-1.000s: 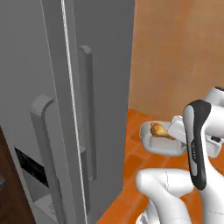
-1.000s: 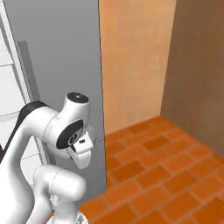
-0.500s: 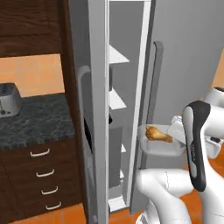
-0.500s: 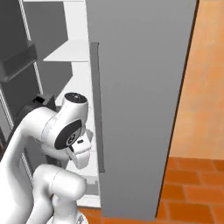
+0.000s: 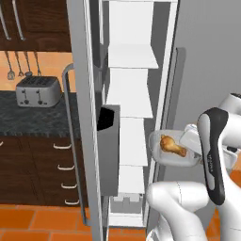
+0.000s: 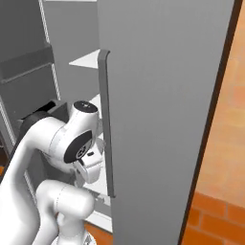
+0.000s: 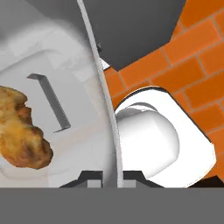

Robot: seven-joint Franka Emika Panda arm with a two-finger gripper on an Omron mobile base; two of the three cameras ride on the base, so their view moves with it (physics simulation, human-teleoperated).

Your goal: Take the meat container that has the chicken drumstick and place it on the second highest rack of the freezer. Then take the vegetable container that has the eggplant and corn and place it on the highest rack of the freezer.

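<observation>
Job now: carry the meat container [image 5: 173, 149] into the freezer [image 5: 129, 94], onto the second rack from the top [image 5: 129, 100].
Tip: keep it flat and lift it past the door edge.
Looks: see-through tub with a brown chicken drumstick [image 7: 21, 129] inside.
Gripper [image 7: 109, 177]: squeezed tight on the tub's rim.
Where: just outside the open freezer, low down.

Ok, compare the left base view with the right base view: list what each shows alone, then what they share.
Left base view alone: the meat container with the chicken drumstick held out at the open freezer, the toaster on the dark counter, and the drawers. Right base view alone: the wall to the right of the grey door. Both: the orange brick floor, the white arm, the freezer shelves and the grey door.
</observation>
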